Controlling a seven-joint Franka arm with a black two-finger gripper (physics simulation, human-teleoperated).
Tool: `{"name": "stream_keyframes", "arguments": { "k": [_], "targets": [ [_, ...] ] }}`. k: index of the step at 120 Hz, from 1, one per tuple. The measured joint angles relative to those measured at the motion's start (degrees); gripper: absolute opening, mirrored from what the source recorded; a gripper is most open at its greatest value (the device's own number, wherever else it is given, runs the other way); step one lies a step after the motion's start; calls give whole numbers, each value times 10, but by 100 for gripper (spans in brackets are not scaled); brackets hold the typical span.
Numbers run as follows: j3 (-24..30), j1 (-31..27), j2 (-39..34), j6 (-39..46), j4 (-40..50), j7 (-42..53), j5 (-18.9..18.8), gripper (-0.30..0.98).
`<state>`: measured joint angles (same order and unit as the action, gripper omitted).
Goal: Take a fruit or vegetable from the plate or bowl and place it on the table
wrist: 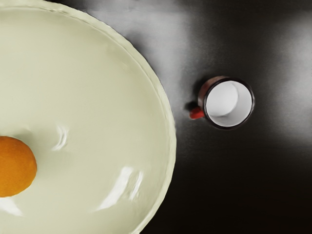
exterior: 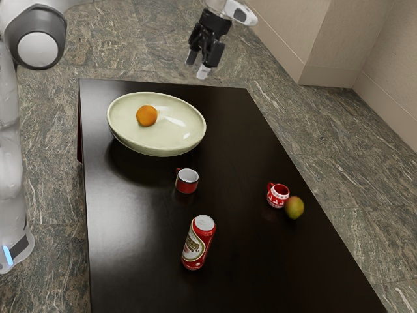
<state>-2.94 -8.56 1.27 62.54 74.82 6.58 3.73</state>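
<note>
The gripper [exterior: 196,66] is held high, fingers well parted and empty, presumably so that the orange [exterior: 146,116] (cradled inside the bowl [exterior: 163,135]) can be reached from above

My white arm [exterior: 10,130] has a grey joint [exterior: 57,29], pale round cap [exterior: 38,50], blue stripe [exterior: 7,255] and black fingers [exterior: 214,53].

Beige walls [exterior: 290,29] meet at corners in the exterior view's upper right, a skirting board [exterior: 329,77] along their foot. Grey-brown, pale-veined stone floor [exterior: 140,45] spreads beside a dark, glossy table [exterior: 254,274], whose top catches soft whitish light.
</note>
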Motion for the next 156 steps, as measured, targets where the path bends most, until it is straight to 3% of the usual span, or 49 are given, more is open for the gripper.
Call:
{"name": "stream_keyframes", "arguments": {
  "k": [28, 40, 50, 56, 67, 71, 89, 105, 113, 121, 144, 156],
  "targets": [
    [-1, -178, -1, 114, 0, 31, 3, 67],
    [11, -257, -9, 122, -157, 47, 1, 67],
    [27, -318, 18, 126, -179, 71, 1, 67],
    [30, -285, 30, 128, -156, 79, 0, 67],
    [29, -115, 60, 130, -141, 91, -1, 66],
    [26, -78, 69, 130, -137, 95, -1, 66],
    [23, -71, 99, 130, -113, 111, 1, 66],
    [-57, 38, -81, 215, 242, 120, 0, 66],
    [-66, 41, -152, 280, 384, 121, -1, 66],
    [-76, 38, -169, 340, 454, 123, -1, 66],
    [-95, 35, -152, 437, 489, 127, -4, 66],
    [-98, 36, -152, 456, 491, 126, -29, 66]
  ]
}}
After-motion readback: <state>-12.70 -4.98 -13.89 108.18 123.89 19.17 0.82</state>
